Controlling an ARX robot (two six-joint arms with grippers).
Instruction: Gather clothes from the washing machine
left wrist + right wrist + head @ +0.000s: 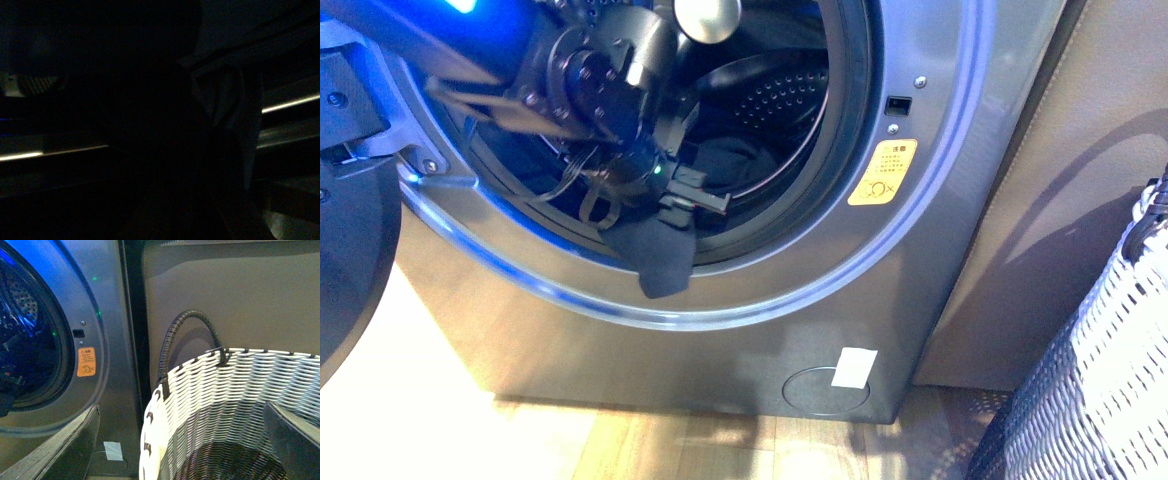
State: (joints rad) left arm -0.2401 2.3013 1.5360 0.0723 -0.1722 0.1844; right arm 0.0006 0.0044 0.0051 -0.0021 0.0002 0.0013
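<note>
Pale wooden flooring (650, 450) ran under the grey metallic front-loading washing machine (940, 200) out front, where the left gripper (692, 198) sat at the porthole (780, 110), clamped on a limp dark navy garment (660, 255) dangling over its rim. Left wrist view was dark. Right wrist showed the right gripper (294, 442) over a white woven basket (200, 385), opening impossible to tell.

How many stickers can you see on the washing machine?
2. The yellow sticker is on the washing machine front, right of its round opening. The white sticker is low down, near the floor. The arm could hide more.
</note>
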